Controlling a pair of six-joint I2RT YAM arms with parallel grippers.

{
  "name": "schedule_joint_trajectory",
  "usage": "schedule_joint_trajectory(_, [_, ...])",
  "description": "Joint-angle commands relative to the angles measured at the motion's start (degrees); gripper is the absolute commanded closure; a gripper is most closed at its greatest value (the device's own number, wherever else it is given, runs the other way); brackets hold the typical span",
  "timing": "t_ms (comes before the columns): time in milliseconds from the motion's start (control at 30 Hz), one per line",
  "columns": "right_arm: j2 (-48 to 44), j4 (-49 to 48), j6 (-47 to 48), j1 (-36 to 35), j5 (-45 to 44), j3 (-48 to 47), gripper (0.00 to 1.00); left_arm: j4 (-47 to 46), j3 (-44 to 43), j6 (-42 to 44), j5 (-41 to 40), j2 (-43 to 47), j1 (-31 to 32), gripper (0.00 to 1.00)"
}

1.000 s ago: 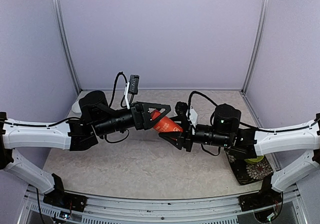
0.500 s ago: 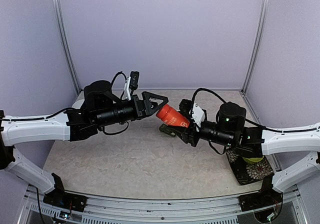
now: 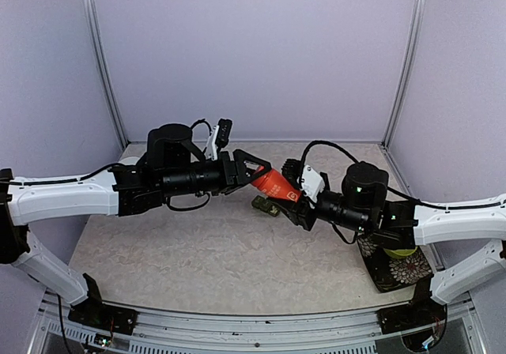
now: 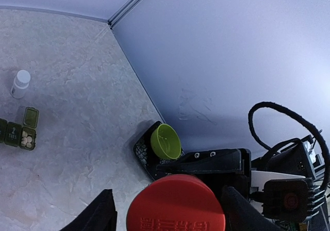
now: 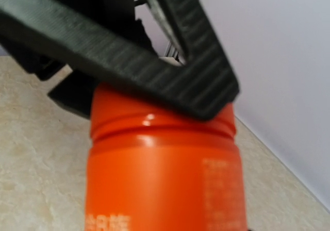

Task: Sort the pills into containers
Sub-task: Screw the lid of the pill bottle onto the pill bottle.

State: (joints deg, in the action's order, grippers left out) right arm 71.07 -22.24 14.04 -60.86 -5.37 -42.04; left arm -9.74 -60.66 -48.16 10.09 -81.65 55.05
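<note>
Pill box (image 4: 19,133) sits mid-table, one lid up, pills inside. Right gripper (image 3: 286,200) clamps the orange bottle (image 3: 274,185), tilted above the box, likely so the left gripper (image 3: 259,172), jaws half-wide astride the cap (image 4: 175,202), can unscrew it.

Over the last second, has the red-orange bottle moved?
Yes. In the top view the red-orange bottle, held by the right gripper, has shifted right and slightly up, uncovering the dark green pill box.

Lab test booth: lilac walls (image 3: 253,54), aluminium frame (image 3: 103,62), marbled tabletop (image 3: 221,267).
</note>
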Motion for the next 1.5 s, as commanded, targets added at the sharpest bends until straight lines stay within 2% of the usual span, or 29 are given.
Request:
schedule_joint_trajectory(0, [-0.90, -1.41, 0.71, -0.22, -1.58, 0.02, 0.73, 1.23, -1.83, 0.32, 0.14, -0.60, -0.03, 0.43])
schedule_joint_trajectory(100, [-0.56, -1.40, 0.44, -0.22, -1.74, -0.06, 0.73, 0.77, -1.53, 0.73, -0.09, -0.70, 0.12, 0.49])
schedule_joint_trajectory(233, [-0.44, -0.98, -1.49, -0.22, -2.14, -0.49, 0.73, -0.54, -1.40, 2.50, 0.38, -0.91, 0.62, 0.51])
schedule_joint_trajectory(367, [-1.20, -0.17, -6.37, -0.22, 1.02, -1.08, 0.73, -4.28, 0.12, 5.66, 1.86, -0.76, 0.85, 0.51])
schedule_joint_trajectory(533, [-2.84, 1.28, -13.42, 0.27, 9.53, -1.60, 0.73, -11.69, 3.86, 12.72, 5.43, 0.89, 1.36, 0.52])
schedule_joint_trajectory(667, [-3.60, 4.21, -18.49, 1.04, 15.26, -3.17, 0.73, -17.39, 7.41, 18.43, 8.86, 2.82, 1.64, 0.57])
schedule_joint_trajectory(800, [-4.31, 5.50, -23.79, 2.31, 21.17, -4.17, 0.73, -22.84, 10.32, 21.61, 13.08, 4.42, 1.87, 0.57])
schedule_joint_trajectory(1000, [-4.13, 3.12, -32.99, 4.90, 31.28, -4.10, 0.73, -26.21, 12.32, 26.65, 18.45, 6.73, 2.56, 0.57])
schedule_joint_trajectory(1200, [-3.37, -3.18, -42.35, 7.66, 40.71, -3.46, 0.73, -28.05, 14.56, 32.74, 21.76, 9.33, 3.64, 0.56])
schedule_joint_trajectory(1300, [-3.69, -2.60, -42.00, 7.62, 40.86, -3.69, 0.73, -28.08, 15.13, 32.70, 20.68, 10.04, 3.38, 0.51])
schedule_joint_trajectory(1400, [-4.15, -0.16, -37.41, 7.62, 38.81, -4.03, 0.73, -27.07, 14.70, 28.95, 16.77, 10.07, 2.41, 0.30])
schedule_joint_trajectory(1467, [-4.31, 1.31, -34.75, 7.61, 36.67, -3.78, 0.73, -25.69, 13.78, 25.17, 14.63, 9.45, 1.37, 0.24])
